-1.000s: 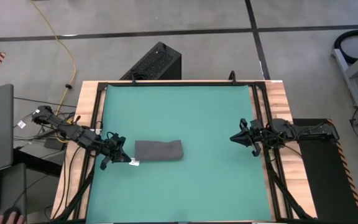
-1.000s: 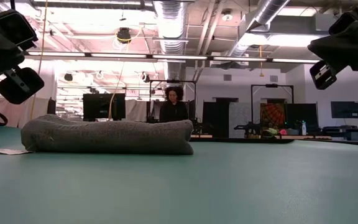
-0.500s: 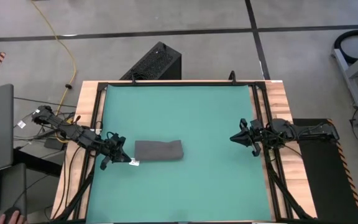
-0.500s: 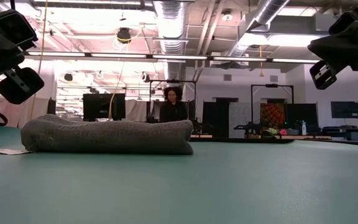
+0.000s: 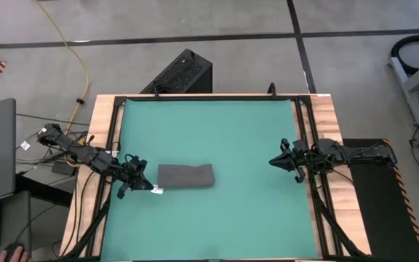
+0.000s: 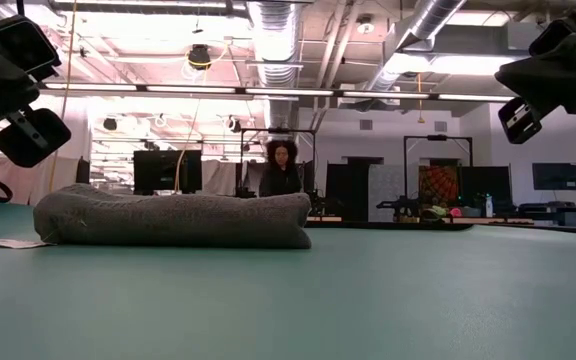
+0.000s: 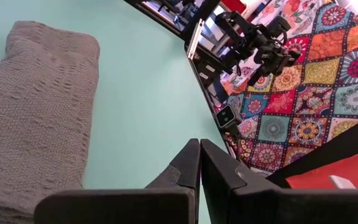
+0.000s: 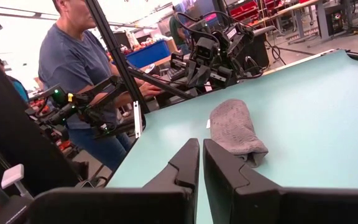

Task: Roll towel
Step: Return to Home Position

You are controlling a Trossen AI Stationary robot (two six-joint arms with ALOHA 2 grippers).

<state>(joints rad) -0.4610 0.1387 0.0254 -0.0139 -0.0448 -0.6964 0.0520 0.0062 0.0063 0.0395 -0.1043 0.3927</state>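
**High view:** The rolled charcoal towel (image 5: 185, 175) lies on the green mat (image 5: 224, 131), left of centre, its white tag (image 5: 158, 191) poking out at the corner nearest the left gripper (image 5: 142, 180). That gripper sits just beside the roll's end without touching it. The right gripper (image 5: 273, 161) waits well apart at the mat's opposite edge.

**Low view:** The roll rests flat, a plump, slightly sagging bundle, with both arms raised off the mat. A person (image 6: 280, 168) sits far back in the room.

**Left wrist view:** The left claw's fingers are pressed together on nothing. The towel's waffle-textured cloth fills the left side of the view.

**Right wrist view:** The right claw is slightly open and empty, with the roll far across the mat.

**Handling:** The towel looks soft, light and limp, with enough texture to grip well. A pinch across the roll's full thickness near its middle would probably hold the layers together. Pulling the tag or the outer flap alone would likely unroll it.
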